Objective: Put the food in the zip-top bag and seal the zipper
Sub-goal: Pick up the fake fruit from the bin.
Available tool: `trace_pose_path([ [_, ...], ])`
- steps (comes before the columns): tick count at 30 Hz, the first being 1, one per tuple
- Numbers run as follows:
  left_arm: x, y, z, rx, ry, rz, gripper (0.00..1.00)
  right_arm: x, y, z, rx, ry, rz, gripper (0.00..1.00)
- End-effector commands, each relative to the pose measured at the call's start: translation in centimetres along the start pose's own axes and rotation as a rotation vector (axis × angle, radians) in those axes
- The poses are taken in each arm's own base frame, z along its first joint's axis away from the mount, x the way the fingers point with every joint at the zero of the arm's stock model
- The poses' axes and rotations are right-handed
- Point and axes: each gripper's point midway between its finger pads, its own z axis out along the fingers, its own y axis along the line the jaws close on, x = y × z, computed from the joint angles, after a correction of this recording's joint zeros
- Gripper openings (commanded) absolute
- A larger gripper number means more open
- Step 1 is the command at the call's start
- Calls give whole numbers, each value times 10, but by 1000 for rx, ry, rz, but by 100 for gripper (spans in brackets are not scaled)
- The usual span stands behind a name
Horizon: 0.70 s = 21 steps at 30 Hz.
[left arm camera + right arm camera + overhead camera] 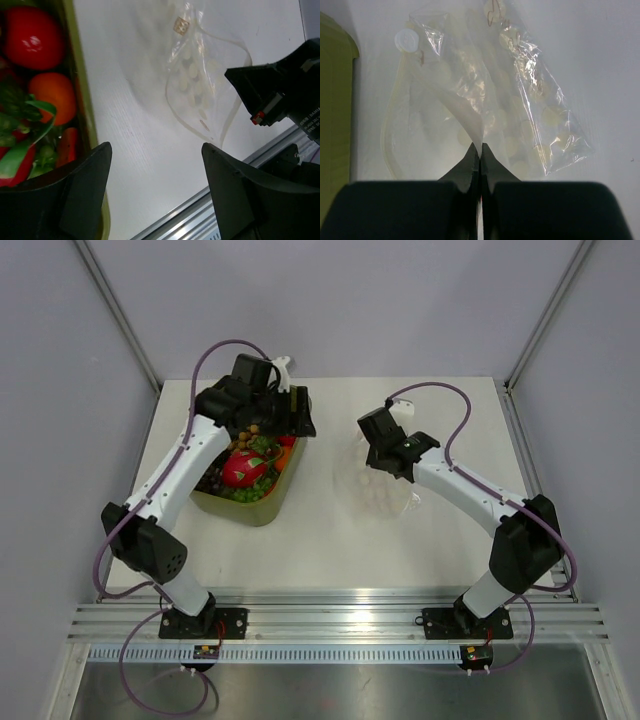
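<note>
The food (245, 468) lies heaped in an olive-green tub (262, 512): a glossy red piece (30, 37), an orange one (52, 95), and green and dark bits. My left gripper (156, 147) hangs open and empty above the tub's right rim (82, 85) and the bare table beside it. The zip-top bag (375, 490) lies crumpled at mid-table, clear with pale dots. Its mouth gapes, and the zipper strip (384, 140) loops round it. My right gripper (480, 147) is shut on a pale fold of the bag's rim (465, 117).
The tub stands at the back left, about a hand's width from the bag. A metal rail (340, 625) runs along the near edge. Grey walls close in on the table at the back and both sides.
</note>
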Motion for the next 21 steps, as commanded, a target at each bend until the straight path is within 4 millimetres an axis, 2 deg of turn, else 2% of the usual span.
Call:
trace_pose_path([
  [1, -17, 41, -13, -108, -65, -61, 74, -13, 0, -10, -25, -42, 21, 0],
  [3, -26, 71, -10, -185, -90, -110, 71, -14, -2, -13, -28, -47, 18, 0],
  [5, -36, 92, -4, -253, -121, -140, 73, -14, -3, -16, -31, -48, 18, 0],
  [6, -36, 109, 9, -285, -101, -174, 76, -13, -4, -17, -32, -45, 16, 0],
  [8, -52, 119, 14, -288, -125, -193, 78, -14, -4, -20, -42, -47, 17, 0],
  [9, -50, 129, 32, -299, -98, -203, 81, -13, -4, -21, -45, -43, 14, 0],
  [10, -65, 131, 30, -310, -128, -199, 82, -14, -4, -23, -49, -46, 16, 0],
  [12, -74, 141, 41, -330, -129, -204, 87, -12, -4, -24, -54, -38, 14, 0],
  [13, -71, 151, 56, -345, -95, -207, 89, -12, -5, -26, -57, -36, 16, 0],
  [14, -85, 150, 55, -344, -125, -198, 90, -12, -5, -26, -56, -35, 17, 0],
  [15, -90, 153, 58, -350, -129, -193, 90, -11, -6, -26, -54, -33, 15, 0],
  [16, -87, 164, 69, -381, -110, -192, 91, -11, -6, -27, -57, -32, 15, 0],
  [17, -95, 164, 68, -381, -129, -184, 91, -10, -6, -26, -54, -31, 15, 0],
  [18, -95, 170, 72, -390, -123, -188, 91, -10, -6, -27, -55, -28, 14, 0],
  [21, -86, 184, 87, -415, -84, -194, 89, -10, -6, -26, -52, -27, 13, 0],
])
